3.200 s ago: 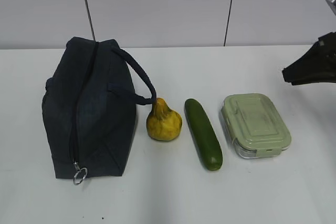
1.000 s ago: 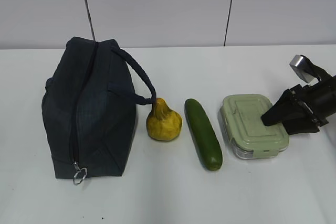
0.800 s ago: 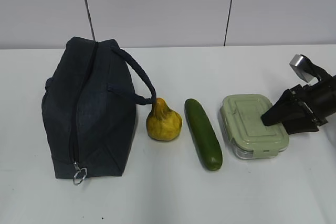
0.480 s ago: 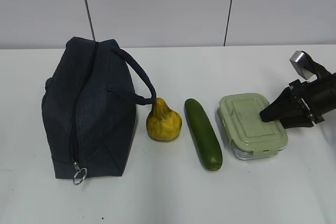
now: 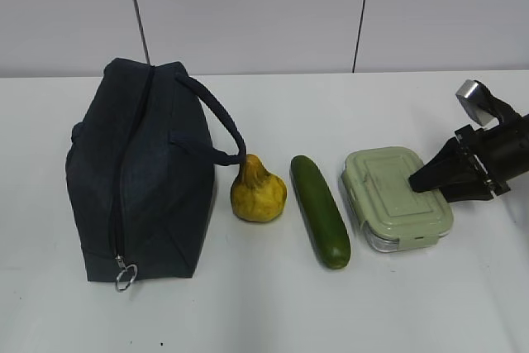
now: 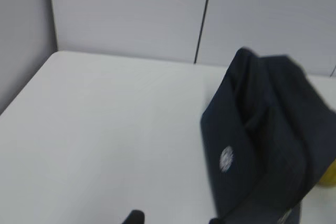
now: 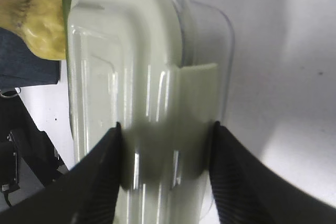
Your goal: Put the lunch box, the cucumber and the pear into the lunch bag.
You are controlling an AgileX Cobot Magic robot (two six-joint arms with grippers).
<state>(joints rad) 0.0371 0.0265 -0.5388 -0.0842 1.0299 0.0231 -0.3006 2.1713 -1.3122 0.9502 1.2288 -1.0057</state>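
The lunch box [image 5: 387, 196], pale green lid on a clear base, lies at the right of the table. My right gripper [image 5: 423, 181] reaches in from the right, and its fingers press on the two sides of the lunch box [image 7: 131, 77], so my right gripper [image 7: 166, 127] is shut on it. To the box's left lie the dark green cucumber [image 5: 320, 211] and the yellow pear [image 5: 258, 192]. The navy lunch bag [image 5: 140, 179] stands at the left, its zipper closed and its ring pull [image 5: 126, 273] at the near end. My left gripper [image 6: 173, 219] hovers open and empty over bare table beside the lunch bag [image 6: 262, 129].
The white table [image 5: 273, 312] ends at a grey panelled wall [image 5: 248, 14] behind. The bag's loop handle [image 5: 219, 126] arches toward the pear. Bare tabletop [image 6: 105, 129] lies left of the bag, bounded by a side wall.
My right gripper has come down onto the lunch box; the box has shifted slightly left and its right end has risen a little. The bag, pear and cucumber have not moved.
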